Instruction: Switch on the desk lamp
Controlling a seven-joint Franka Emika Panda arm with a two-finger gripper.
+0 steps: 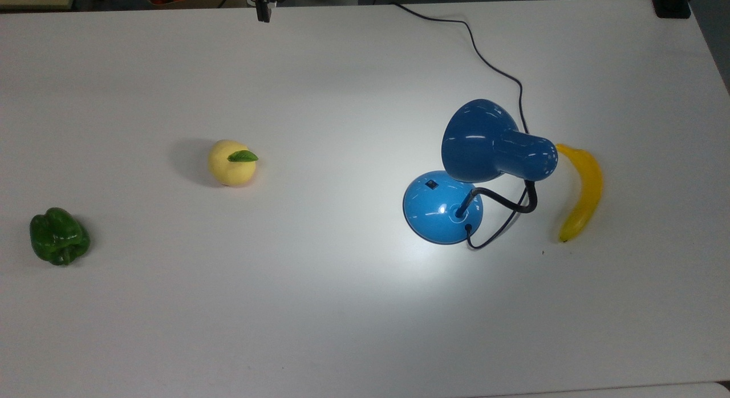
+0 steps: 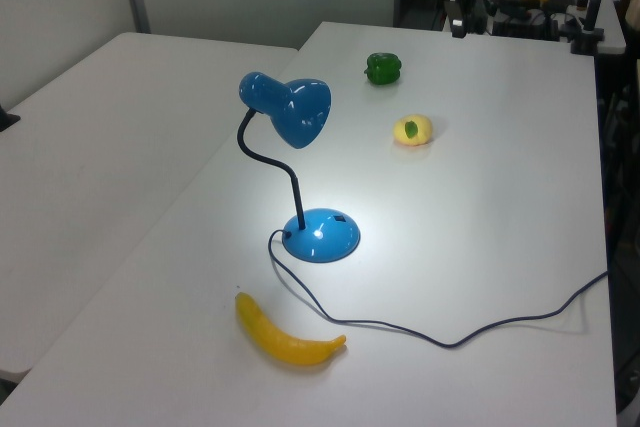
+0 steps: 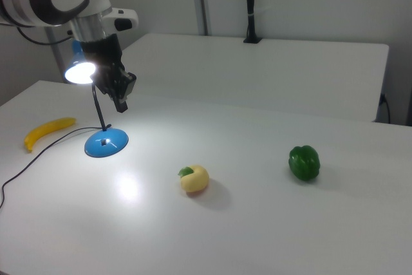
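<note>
The desk lamp stands lit on the white table (image 1: 319,329), throwing a bright pool of light around it. Its blue shade (image 1: 485,141) hangs over the round blue base (image 1: 436,212), which carries a small black switch (image 1: 432,185). The lamp also appears in the left view (image 2: 322,237), and its bulb glows in the right view (image 3: 80,72). My gripper (image 1: 262,11) is shut, empty, and sits at the top view's upper edge, far from the lamp. It hangs high above the table in the right view (image 3: 122,101).
A banana (image 1: 584,190) lies just beyond the lamp on the top view's right. A yellow fruit with a leaf (image 1: 231,163) and a green pepper (image 1: 59,236) sit on the top view's left. The black cord (image 1: 490,67) runs from the base to the table's far edge.
</note>
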